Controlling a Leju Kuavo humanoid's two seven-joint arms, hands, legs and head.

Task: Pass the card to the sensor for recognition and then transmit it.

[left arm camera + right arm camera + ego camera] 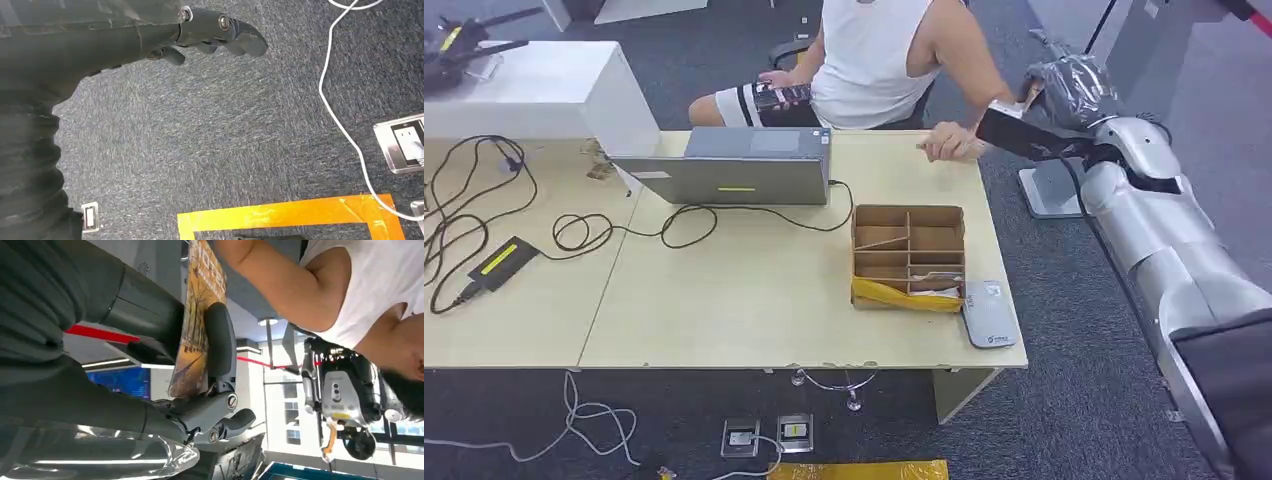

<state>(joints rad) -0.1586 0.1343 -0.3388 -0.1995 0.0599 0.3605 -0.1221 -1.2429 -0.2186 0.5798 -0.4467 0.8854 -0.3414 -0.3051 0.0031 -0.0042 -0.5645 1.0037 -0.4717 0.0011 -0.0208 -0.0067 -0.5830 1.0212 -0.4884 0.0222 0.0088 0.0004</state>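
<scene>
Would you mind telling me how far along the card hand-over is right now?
The pick-up looks done: the right hand grips the yellow printed card, raised beyond the table's far right corner near the seated person's hand. The grey sensor pad lies on the table beside the cardboard divider box; whether it was scanned cannot be told. Release remains.

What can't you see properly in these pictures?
- Card print: in the right wrist view, the right hand pinches it and a dark finger crosses its face; too blurred to read.
- Box contents: too small in the head view.
- Person's head: cut off by the head view's top edge.
- Left hand fingers: partly hidden by its own cover.
</scene>
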